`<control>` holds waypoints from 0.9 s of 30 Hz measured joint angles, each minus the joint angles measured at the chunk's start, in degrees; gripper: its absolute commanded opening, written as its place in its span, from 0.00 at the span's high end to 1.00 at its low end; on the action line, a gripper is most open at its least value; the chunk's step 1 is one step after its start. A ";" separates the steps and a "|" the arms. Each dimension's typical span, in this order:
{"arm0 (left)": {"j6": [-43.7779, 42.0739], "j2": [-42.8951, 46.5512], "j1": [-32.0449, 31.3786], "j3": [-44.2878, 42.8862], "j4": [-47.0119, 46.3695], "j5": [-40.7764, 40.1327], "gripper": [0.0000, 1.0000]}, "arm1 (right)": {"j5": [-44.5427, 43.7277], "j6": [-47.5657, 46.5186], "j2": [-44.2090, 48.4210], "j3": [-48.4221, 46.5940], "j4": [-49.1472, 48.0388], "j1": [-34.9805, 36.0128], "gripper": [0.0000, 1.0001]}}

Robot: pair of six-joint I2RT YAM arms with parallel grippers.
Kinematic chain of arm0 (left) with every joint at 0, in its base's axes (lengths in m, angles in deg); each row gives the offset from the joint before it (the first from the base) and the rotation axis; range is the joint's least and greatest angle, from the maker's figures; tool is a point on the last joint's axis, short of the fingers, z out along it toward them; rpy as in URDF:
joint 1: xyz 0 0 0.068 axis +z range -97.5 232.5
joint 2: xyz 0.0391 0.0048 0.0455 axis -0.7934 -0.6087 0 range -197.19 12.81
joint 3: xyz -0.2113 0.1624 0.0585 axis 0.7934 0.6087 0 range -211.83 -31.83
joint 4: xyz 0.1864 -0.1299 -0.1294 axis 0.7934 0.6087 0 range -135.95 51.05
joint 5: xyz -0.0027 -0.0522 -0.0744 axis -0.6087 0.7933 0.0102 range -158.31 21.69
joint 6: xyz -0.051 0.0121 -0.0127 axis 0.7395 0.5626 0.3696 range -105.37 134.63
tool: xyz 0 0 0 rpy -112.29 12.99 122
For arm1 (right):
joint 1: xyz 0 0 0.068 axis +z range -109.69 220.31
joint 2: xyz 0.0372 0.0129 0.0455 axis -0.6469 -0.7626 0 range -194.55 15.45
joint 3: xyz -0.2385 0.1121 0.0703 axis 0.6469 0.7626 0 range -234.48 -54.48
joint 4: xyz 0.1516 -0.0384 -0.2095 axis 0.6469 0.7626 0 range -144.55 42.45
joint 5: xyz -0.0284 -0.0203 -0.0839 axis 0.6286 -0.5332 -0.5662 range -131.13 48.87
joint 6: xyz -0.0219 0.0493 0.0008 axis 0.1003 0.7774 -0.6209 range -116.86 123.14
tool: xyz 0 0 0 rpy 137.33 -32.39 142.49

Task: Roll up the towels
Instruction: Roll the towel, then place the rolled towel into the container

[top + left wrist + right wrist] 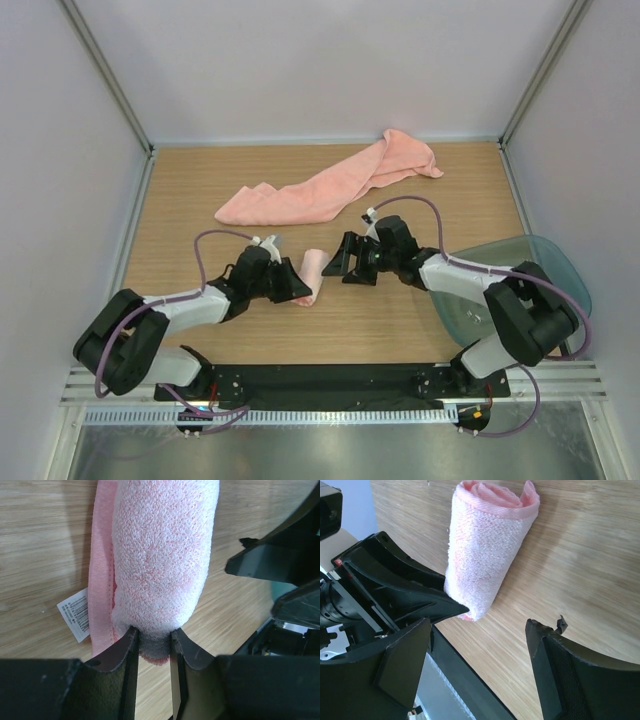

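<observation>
Pinching one end of the small towel (160, 555): left gripper (153, 633) has its jaws squeezed onto the terry, the narrow gap between them filled with cloth. That towel is rolled into a tight cylinder, lying flat on the wooden table (180, 200) about mid-table, between the two grippers; the spiral of layers shows at its far end in the right wrist view. A loose flat edge sticks out along one side of the roll, with a white printed label (75, 612) lying on the wood there. Right gripper (342, 262) is spread wide, holding nothing, sitting just beside the roll on its right, fingers clear of the cloth. Long towel (330, 185) is unrolled, stretched diagonally across the far half of the table, bunched at its far right end near the back wall, well apart from both grippers. Translucent teal tray (560, 270) sits at the right edge of the table, partly under the right arm.
</observation>
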 measured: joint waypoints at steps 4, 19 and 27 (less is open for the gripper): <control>1.88 0.00 2.05 0.90 -0.87 3.10 0.94 | 1.29 2.29 -4.39 1.90 -7.74 0.07 0.16; 5.75 -5.97 7.50 2.36 -8.57 12.85 0.94 | -0.63 4.87 -15.08 1.25 -21.05 3.98 0.22; 6.01 -6.95 9.01 3.34 -11.21 15.43 0.94 | -2.51 5.11 -20.04 -1.55 -25.88 6.29 0.36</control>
